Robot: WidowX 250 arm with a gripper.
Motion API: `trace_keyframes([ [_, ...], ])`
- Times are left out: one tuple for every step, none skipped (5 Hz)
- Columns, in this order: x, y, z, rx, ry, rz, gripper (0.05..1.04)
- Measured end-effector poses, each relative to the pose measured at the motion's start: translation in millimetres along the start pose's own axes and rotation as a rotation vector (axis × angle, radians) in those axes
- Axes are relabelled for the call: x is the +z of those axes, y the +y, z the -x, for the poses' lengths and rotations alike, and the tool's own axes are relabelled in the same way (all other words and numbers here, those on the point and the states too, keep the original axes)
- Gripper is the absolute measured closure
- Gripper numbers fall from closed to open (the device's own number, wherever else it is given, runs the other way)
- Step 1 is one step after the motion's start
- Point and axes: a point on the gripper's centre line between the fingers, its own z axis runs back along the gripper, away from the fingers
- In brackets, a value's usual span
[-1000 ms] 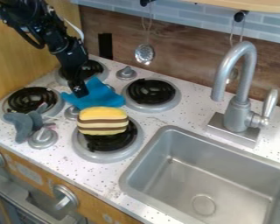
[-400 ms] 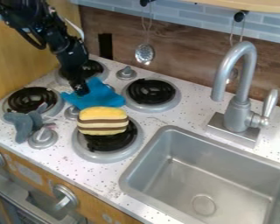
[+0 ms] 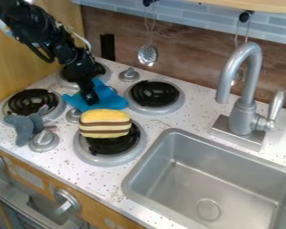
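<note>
My gripper (image 3: 90, 99) is hanging down left of centre in the frame, over the blue cloth (image 3: 110, 99), at the end of my black arm (image 3: 47, 33), which is slanting in from the upper left corner. I cannot tell whether I am standing open or closed, nor whether I am touching the cloth or just hovering above it. The cloth is lying crumpled on the speckled countertop (image 3: 160, 121), between the burners, and is partly hiding behind me.

Just below it in the frame, a yellow toy with brown stripes (image 3: 105, 124) is resting on the front burner (image 3: 111, 146). Another burner (image 3: 154, 93) is sitting to the right of the cloth, one (image 3: 32, 102) is lying at the left of the frame, and the back burner (image 3: 98, 69) is showing partly behind my arm. A grey soft thing (image 3: 25, 126) is lying at the left, just beside a stove knob (image 3: 44, 139).

The metal sink (image 3: 172, 134) is taking up the lower right, with the grey faucet (image 3: 244, 117) standing behind it. A slotted spoon (image 3: 148, 54) is hanging against the brown wall (image 3: 184, 58) at top centre.
</note>
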Motion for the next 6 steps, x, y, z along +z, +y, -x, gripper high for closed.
trace_keyframes([
  [-5.3, 0.7, 0.6, -0.014, 0.03, 0.007, 0.082],
  [-5.5, 6.5, 6.4, -0.013, 0.098, -0.006, 0.082],
  [-5.8, 21.3, 20.3, 0.034, 0.152, -0.048, 0.082],
  [1.7, 42.1, 43.3, 0.121, 0.19, -0.093, 0.082],
  [10.6, 63.3, 65.5, 0.179, 0.238, -0.158, 0.082],
  [14.9, 77.2, 86.1, 0.226, 0.282, -0.187, 0.082],
])
